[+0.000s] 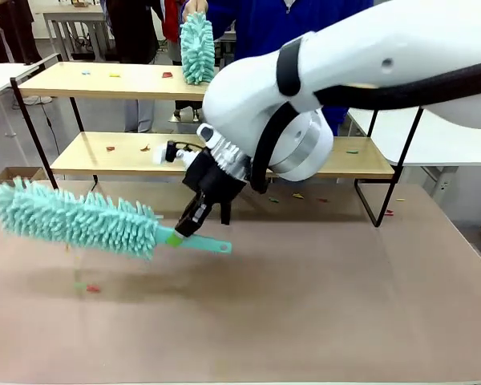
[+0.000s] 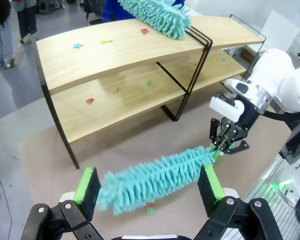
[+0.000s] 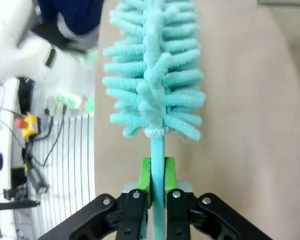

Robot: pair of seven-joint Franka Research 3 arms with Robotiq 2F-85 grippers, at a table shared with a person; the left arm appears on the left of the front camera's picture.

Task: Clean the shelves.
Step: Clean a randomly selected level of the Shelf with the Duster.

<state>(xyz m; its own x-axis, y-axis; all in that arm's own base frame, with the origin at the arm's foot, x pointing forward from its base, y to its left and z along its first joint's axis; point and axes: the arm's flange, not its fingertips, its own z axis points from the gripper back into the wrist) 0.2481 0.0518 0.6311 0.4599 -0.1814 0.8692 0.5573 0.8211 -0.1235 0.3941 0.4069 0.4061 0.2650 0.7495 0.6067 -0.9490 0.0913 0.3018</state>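
Note:
My right gripper (image 1: 194,220) is shut on the teal handle (image 3: 157,150) of a fluffy teal duster (image 1: 72,216), holding it low over the brown tabletop with its head pointing left. The shelves (image 1: 104,80) stand behind it, two light wood boards on a black frame. Coloured scraps (image 1: 167,74) lie on both boards. A person's hand holds a second teal duster (image 1: 196,48) upright on the top board. In the left wrist view my left gripper (image 2: 149,186) is open above the table, with the held duster (image 2: 155,177) beyond its green pads (image 2: 88,187).
A few scraps (image 1: 92,287) lie on the tabletop under the duster, and others (image 1: 297,195) near the shelf's foot. The person in blue (image 1: 264,20) stands behind the shelves. A cardboard box (image 1: 16,172) sits at the left and a white table (image 1: 457,144) at the right.

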